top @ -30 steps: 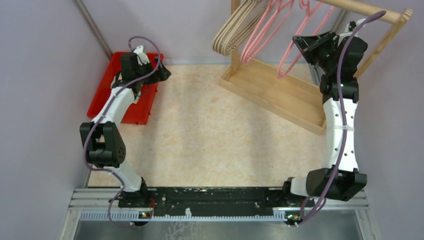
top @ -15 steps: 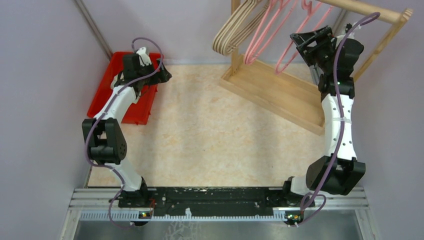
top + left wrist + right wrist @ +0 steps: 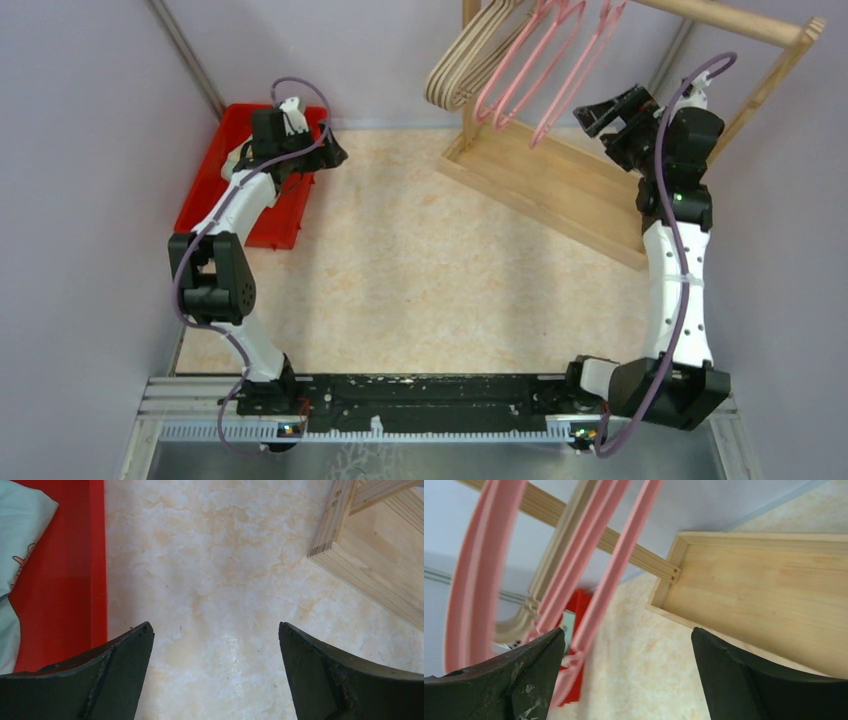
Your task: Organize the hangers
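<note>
Beige hangers (image 3: 455, 70) and pink hangers (image 3: 530, 70) hang in a bunch from the wooden rack's top bar at the back. The rightmost pink hanger (image 3: 575, 75) hangs free, tilted. My right gripper (image 3: 598, 112) is just right of it, open and holding nothing. In the right wrist view the pink hangers (image 3: 616, 565) fill the upper left, one blurred end close to my left fingertip (image 3: 555, 639); the beige hangers (image 3: 519, 622) are behind. My right gripper (image 3: 628, 630) gapes wide. My left gripper (image 3: 216, 625) is open over bare table beside the red bin.
The wooden rack's base tray (image 3: 560, 185) lies diagonally at the back right, also seen as rack base (image 3: 380, 575) and rack base (image 3: 764, 600). A red bin (image 3: 225, 200) at the back left holds a pale cloth (image 3: 20, 525). Walls close in on both sides.
My right gripper opened and let go of the rightmost pink hanger, then moved lower. That hanger swung left toward the others. The left arm shifted only slightly.
</note>
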You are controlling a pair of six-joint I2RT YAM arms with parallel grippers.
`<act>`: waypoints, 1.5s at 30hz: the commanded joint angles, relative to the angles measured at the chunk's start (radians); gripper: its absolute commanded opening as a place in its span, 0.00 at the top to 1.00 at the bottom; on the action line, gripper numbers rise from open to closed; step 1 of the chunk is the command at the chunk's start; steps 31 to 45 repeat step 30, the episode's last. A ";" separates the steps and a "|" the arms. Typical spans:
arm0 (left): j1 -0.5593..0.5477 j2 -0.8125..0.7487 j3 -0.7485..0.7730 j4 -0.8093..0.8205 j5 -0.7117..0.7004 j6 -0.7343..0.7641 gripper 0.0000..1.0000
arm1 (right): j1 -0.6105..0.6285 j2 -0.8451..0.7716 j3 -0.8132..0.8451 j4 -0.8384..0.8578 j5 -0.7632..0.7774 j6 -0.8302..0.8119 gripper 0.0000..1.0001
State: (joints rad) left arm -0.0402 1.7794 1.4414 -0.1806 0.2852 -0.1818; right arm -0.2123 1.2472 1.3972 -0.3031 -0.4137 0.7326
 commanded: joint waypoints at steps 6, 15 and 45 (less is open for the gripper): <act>-0.099 -0.003 -0.060 0.007 -0.009 0.035 0.00 | 0.118 -0.273 -0.236 -0.265 0.224 -0.371 0.03; -0.122 -0.045 -0.114 0.007 0.015 0.050 0.00 | 0.314 -0.305 -0.404 -0.257 0.376 -0.461 0.01; -0.127 -0.085 -0.190 0.036 0.016 0.087 0.00 | 0.432 -0.207 -0.464 -0.166 0.473 -0.491 0.01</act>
